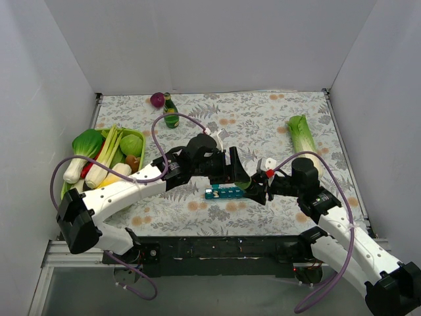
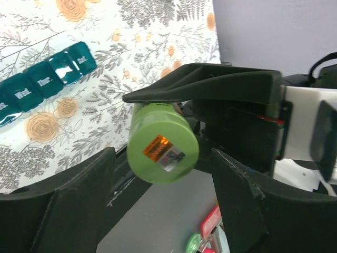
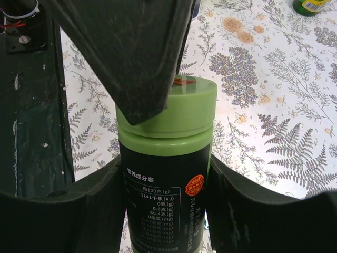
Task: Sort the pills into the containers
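Green cap, dark label: that was the bottle [image 3: 167, 113] clamped in the right pincer [image 3: 166, 174], with both fingers [image 3: 79, 211] pressed against its sides just under the cap. The left pincer [image 2: 162, 154] was spread open around the cap end. A gap could be seen on each side between its fingers and the cap, so nothing was gripped there. In the right wrist view one of its fingers was seen lying across the edge of the cap, but whether it actually touched couldn't be told.

The teal pill organiser [image 1: 223, 193] was laid flat on the floral tabletop [image 1: 263, 118], just left of the right pincer's tips and just on the near side of the left pincer. "Wed" and "Sat" could be read on its lids.

Well beyond the left pincer, a small bottle with a yellow label [image 1: 171, 118] was stood beside a purple onion-looking thing [image 1: 157, 99]. A tray of vegetables [image 1: 139, 133] was parked off to its left, and a cabbage [image 1: 304, 135] was laid well beyond the right pincer.
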Available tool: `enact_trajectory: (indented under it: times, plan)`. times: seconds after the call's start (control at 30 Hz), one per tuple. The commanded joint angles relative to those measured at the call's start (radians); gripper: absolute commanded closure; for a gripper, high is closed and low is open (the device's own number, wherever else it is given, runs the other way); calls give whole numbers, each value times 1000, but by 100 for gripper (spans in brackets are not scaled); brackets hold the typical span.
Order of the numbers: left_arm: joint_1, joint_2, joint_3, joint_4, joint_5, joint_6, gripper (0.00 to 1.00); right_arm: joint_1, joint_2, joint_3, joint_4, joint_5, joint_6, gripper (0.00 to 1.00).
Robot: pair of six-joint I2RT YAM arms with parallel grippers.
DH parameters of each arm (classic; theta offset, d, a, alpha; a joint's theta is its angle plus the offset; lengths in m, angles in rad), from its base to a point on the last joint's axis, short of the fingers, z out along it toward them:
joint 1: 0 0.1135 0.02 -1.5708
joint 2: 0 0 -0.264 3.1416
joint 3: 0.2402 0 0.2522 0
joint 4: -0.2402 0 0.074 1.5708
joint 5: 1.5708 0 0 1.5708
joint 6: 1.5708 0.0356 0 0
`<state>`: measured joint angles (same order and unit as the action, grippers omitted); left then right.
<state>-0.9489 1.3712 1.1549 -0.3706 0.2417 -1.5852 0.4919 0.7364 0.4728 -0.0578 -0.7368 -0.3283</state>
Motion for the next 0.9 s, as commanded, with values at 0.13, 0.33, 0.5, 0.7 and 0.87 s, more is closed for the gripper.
enact_trajectory:
  times: [0.13,0.33,0.5,0.7,0.87]
  plan:
    - [-10,19,57,-60,-32,79,49,0,-20,30,44,-12,11,99]
    - [-19,-29,39,-34,148,455,66,-1,-20,20,77,-48,75,99]
    - [-21,-66,-6,-97,431,807,62,-1,-14,-17,177,-146,240,99]
    - [-19,-18,43,-298,420,1079,40,-1,-11,-65,297,-269,420,99]
    - [45,-174,-20,-135,297,967,2,-1,-23,-79,288,-254,408,99]
